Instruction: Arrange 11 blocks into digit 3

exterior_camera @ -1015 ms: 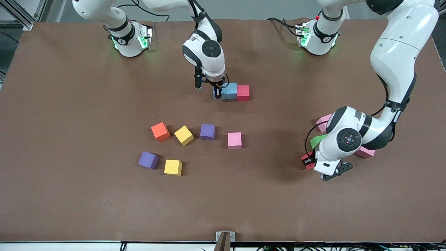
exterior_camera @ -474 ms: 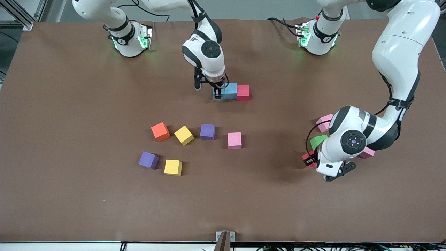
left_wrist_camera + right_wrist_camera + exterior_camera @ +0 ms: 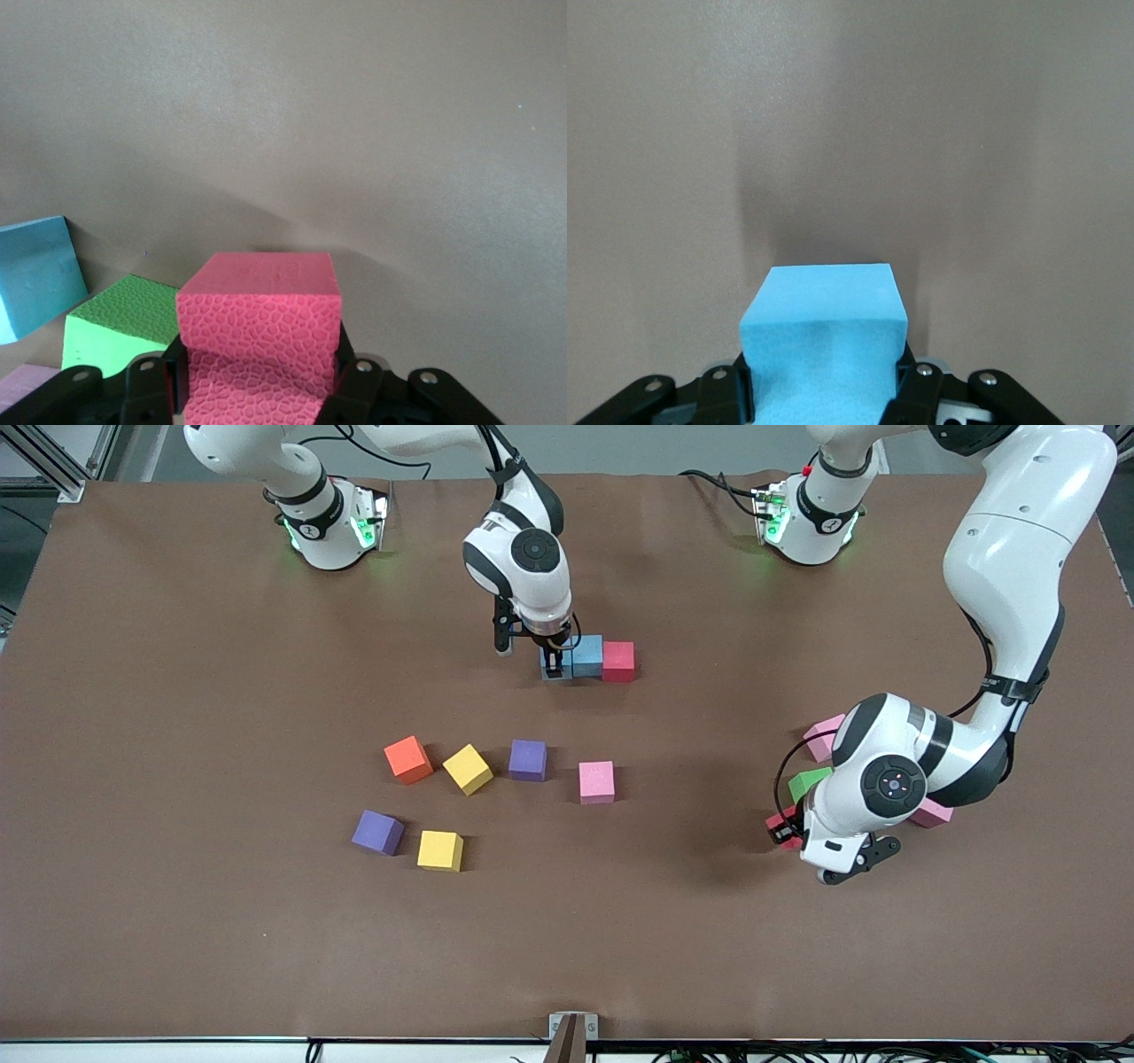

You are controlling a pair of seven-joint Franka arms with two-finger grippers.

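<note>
A light blue block (image 3: 824, 341) is being clamped by the right gripper (image 3: 555, 666) beside the row's blue cube (image 3: 586, 655) — release is required; a red block (image 3: 259, 341) is being gripped by the left gripper (image 3: 783, 830) — lifting follows

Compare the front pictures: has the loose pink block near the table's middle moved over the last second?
No. The pink block sits just as it did, beside the purple block.

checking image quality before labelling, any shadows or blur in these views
Front view: soft arm shadow on the table, blocks sharp. Left wrist view: red block crisp, its foam texture clear. Right wrist view: light blue block sharp, dark shadow on the table above it.
</note>
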